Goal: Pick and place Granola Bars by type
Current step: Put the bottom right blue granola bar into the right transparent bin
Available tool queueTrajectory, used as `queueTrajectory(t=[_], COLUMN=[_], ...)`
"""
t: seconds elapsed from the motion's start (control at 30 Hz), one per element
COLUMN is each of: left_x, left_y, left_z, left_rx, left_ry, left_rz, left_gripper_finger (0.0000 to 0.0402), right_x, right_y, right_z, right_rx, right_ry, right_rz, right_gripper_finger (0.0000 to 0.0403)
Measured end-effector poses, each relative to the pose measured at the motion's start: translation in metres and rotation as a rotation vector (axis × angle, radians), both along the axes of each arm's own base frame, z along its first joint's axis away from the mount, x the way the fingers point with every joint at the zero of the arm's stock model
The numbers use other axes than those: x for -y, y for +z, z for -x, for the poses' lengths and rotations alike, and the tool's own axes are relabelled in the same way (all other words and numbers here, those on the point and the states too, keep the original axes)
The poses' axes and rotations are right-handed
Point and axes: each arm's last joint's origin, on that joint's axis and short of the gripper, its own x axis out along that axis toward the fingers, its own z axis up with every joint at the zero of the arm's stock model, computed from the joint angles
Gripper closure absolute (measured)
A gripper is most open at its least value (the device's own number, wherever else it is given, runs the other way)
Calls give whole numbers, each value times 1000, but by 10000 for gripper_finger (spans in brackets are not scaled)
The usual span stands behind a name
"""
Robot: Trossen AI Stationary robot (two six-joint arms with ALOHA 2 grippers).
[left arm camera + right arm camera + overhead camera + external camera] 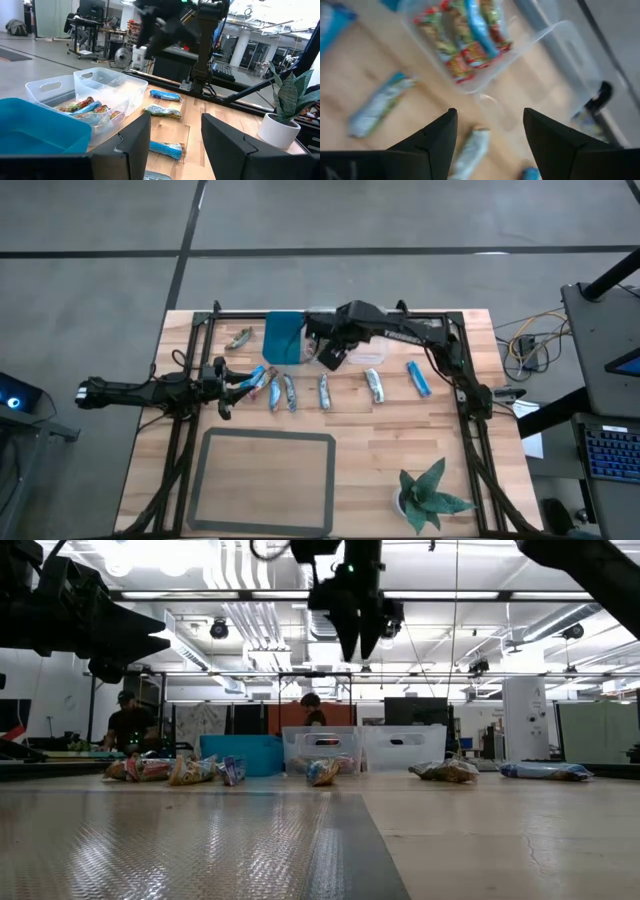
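A: High view check. Where is the right pincer (328,356)?

B: Near the counter's (470,450) far edge, raised over the clear bin (520,47). Its fingers stand apart with nothing between them. That bin holds several reddish-brown bars (470,52) and one blue.

A: And the left pincer (228,383)?

B: Near the left edge, at the end of the row of granola bars (324,391). Its fingers are spread and empty.

A: Where are the remaining bars?

B: In a row across the counter's middle; a blue bar (418,378) lies nearest the right edge. A teal bin (284,338) stands beside the clear bin.
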Motion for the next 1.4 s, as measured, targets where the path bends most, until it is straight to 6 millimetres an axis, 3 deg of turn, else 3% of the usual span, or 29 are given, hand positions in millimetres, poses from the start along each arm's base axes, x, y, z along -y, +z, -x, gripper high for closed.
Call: queueTrajectory(t=[0.2, 0.4, 0.6, 0.83, 1.1, 1.4], left_x=[0, 0, 0, 0, 0, 0], left_y=[0, 0, 0, 0, 0, 0], left_z=[0, 0, 0, 0, 0, 0], left_rx=[0, 0, 0, 0, 0, -1], left_ry=[-1, 0, -1, 0, 0, 0], left_rz=[0, 0, 0, 0, 0, 0], left_gripper_finger=[243, 243, 243, 243, 243, 243], right_x=[-50, -72, -71, -61, -52, -43], right_y=[-1, -27, -44, -49, -55, -72], right_z=[-8, -7, 15, 67, 121, 159], right_rx=[91, 44, -60, -142, -167, -108], right_ry=[-125, -238, -284, -371, -422, -428], right_rz=[-20, -50, -70, -52, -82, -140], right_gripper_finger=[181, 153, 119, 94, 97, 92])
